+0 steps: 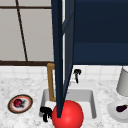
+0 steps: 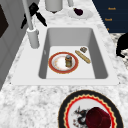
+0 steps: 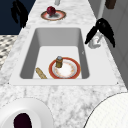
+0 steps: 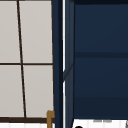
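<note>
Two hands: loose fingers, holding nothing.
Right hand: by the tap, back edge of the sink.
Left hand: sink's front-left corner.
Tip: probably best to grip the tap squarely.

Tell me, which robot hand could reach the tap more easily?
Probably the right robot hand: it hangs right beside the tap at the back of the sink. The left robot hand is across the basin at the front edge, by the red ball.

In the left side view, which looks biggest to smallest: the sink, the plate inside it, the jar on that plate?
1. Sink
2. Plate, lying in the sink
3. Jar, standing on the plate

All three sit together, so nearness to the camera hardly affects the order.
</note>
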Controlling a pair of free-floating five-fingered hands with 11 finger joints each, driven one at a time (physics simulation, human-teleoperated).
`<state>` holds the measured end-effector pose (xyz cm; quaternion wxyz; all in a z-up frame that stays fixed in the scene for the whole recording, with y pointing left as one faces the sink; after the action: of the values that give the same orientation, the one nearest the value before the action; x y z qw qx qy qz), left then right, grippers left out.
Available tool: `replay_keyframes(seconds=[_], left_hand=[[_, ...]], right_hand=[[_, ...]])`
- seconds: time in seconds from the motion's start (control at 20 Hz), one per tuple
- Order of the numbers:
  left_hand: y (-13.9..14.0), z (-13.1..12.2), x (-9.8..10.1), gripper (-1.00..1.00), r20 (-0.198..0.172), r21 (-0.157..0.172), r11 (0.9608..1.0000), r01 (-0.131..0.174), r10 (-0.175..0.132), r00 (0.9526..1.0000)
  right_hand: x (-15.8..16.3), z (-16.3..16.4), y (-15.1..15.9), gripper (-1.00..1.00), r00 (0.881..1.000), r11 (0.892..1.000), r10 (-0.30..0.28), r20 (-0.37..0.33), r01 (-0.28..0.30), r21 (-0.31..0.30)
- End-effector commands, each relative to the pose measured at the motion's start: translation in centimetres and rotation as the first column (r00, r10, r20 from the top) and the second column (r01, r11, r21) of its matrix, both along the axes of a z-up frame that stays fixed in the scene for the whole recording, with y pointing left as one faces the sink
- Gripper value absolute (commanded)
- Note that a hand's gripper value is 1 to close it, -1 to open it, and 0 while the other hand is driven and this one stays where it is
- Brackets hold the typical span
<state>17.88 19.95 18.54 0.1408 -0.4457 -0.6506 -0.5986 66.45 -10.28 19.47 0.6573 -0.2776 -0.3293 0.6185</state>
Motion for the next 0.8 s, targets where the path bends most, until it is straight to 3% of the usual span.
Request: replay_keyframes(seconds=[0.0,0.2,0.35,0.4,0.5,0.75], left_hand=[[0.0,0.0,0.0,0.00,0.000,0.000,1.0000,0.000,0.000,1.0000],[0.0,0.0,0.0,0.00,0.000,0.000,1.0000,0.000,0.000,1.0000],[0.0,0.0,0.0,0.00,0.000,0.000,1.0000,0.000,0.000,1.0000],[0.0,0.0,0.0,0.00,0.000,0.000,1.0000,0.000,0.000,1.0000],[0.0,0.0,0.0,0.00,0.000,0.000,1.0000,0.000,0.000,1.0000],[0.0,0.0,0.0,0.00,0.000,0.000,1.0000,0.000,0.000,1.0000]], right_hand=[[1.5,-2.8,-1.0,-1.00,0.997,0.998,0.057,-0.053,-0.058,-0.004],[4.1,-4.1,-0.9,-1.00,0.996,0.996,0.078,-0.034,-0.079,-0.033],[4.6,-4.2,-0.5,-1.00,0.997,0.998,0.049,-0.061,-0.052,-0.037],[4.5,-4.2,-0.5,1.00,0.996,0.999,0.037,-0.083,-0.040,-0.031],[4.0,-3.8,-0.3,1.00,0.990,0.997,0.045,-0.131,-0.052,-0.049],[3.9,-3.3,-0.6,1.00,0.954,0.997,0.016,-0.300,-0.037,-0.065]])
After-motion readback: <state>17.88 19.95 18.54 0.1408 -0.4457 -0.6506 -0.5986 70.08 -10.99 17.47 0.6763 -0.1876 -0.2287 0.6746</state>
